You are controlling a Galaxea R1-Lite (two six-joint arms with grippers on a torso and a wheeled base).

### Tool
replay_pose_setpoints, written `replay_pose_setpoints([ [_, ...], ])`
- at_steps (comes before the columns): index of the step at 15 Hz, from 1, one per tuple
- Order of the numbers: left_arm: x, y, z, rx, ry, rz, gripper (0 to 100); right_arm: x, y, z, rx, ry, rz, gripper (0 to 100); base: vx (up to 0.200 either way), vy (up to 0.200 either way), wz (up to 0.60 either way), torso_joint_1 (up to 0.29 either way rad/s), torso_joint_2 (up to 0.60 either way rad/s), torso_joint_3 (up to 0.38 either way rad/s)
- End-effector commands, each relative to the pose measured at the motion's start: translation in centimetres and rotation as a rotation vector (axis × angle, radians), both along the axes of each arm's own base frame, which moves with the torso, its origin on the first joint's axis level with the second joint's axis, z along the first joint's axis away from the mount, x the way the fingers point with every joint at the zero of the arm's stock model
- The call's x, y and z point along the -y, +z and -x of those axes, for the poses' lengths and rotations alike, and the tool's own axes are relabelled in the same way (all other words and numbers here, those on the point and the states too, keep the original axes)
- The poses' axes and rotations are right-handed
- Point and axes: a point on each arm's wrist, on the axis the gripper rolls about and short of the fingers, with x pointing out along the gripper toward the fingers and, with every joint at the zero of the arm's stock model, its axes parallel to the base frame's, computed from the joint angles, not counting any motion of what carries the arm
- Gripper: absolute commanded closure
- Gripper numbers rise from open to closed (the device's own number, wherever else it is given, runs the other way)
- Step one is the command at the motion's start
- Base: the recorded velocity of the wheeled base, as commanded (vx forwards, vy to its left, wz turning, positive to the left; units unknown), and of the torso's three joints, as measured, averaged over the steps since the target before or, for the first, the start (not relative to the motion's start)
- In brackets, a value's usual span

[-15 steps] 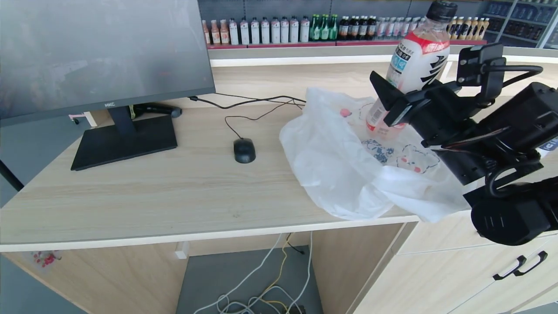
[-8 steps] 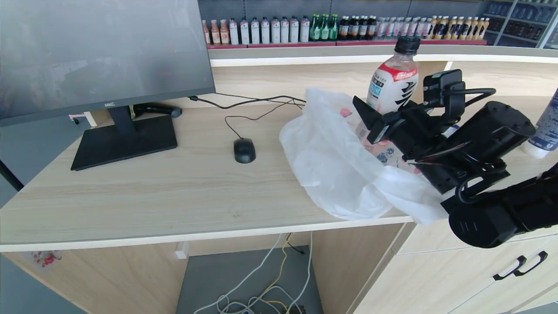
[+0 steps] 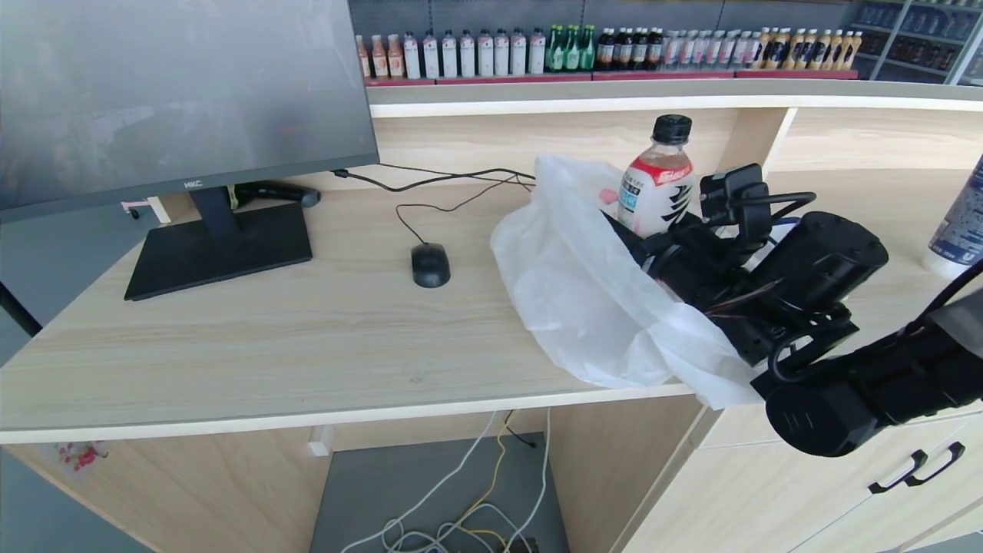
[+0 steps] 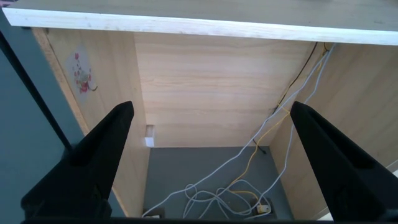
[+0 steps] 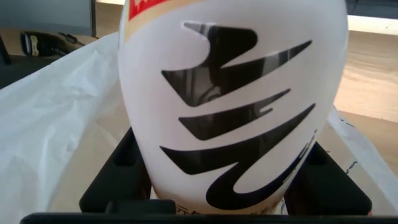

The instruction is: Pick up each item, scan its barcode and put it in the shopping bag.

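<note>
Bottle (image 3: 659, 192) in right end effector (image 3: 651, 244) behind wall of shopping bag (image 3: 584, 307), mouse (image 3: 430, 265) nearby

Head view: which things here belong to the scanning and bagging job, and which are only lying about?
Job: bottle held in the right gripper, shopping bag, black scanner-like device behind the monitor, and probably the second bottle at the right edge.
Lying about: monitor, mouse, cables, shelf bottles.
</note>
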Motion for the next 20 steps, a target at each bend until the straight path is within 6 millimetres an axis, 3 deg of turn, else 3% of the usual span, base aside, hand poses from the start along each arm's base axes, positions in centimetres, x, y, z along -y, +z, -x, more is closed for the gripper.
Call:
replay_pose_setpoints([
  [1,0.0,0.0,0.0,0.000,0.000,0.000,0,-0.6,-0.9,-0.2,-0.024,0.014,0.010,100,0.000,0.000,0.00,0.000,0.00,0.000],
  [8,0.0,0.0,0.0,0.000,0.000,0.000,0,-0.9,-2.6,-0.9,-0.066,0.015,0.024,100,0.000,0.000,0.00,0.000,0.00,0.000],
  [17,0.0,0.0,0.0,0.000,0.000,0.000,0,-0.9,-2.0,-1.0,-0.048,0.012,0.010,100,0.000,0.000,0.00,0.000,0.00,0.000],
  [20,0.0,0.0,0.0,0.000,0.000,0.000,0,-0.5,-2.6,-0.1,-0.084,0.011,0.026,100,0.000,0.000,0.00,0.000,0.00,0.000],
])
